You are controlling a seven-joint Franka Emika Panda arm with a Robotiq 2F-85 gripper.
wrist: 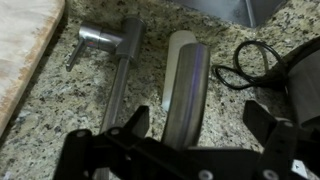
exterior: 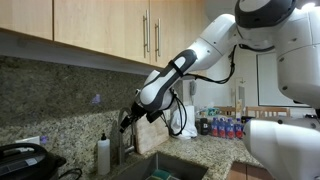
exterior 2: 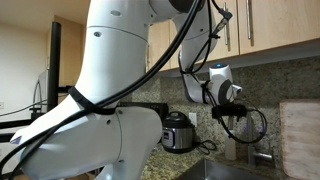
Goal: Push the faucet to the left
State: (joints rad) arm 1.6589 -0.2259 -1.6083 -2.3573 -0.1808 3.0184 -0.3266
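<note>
In the wrist view the faucet's brushed-steel spout (wrist: pixel 186 90) runs lengthwise under me, seen from above and close up. The faucet's upright body with a lever handle stands to its left on the granite. My gripper (wrist: pixel 200 125) is open, with one finger on each side of the spout. The spout is nearer the left finger, and I cannot tell whether they touch. In both exterior views the gripper (exterior: pixel 128 120) (exterior 2: pixel 232 106) hangs at the back of the sink. The faucet is hard to make out there.
A white soap bottle with a dark pump (exterior: pixel 103 155) stands on the counter beside the sink (exterior: pixel 165 165). A wooden cutting board (wrist: pixel 25 50) leans nearby. A black cable (wrist: pixel 250 60) coils on the granite. A rice cooker (exterior 2: pixel 178 130) sits by the wall. Cabinets hang overhead.
</note>
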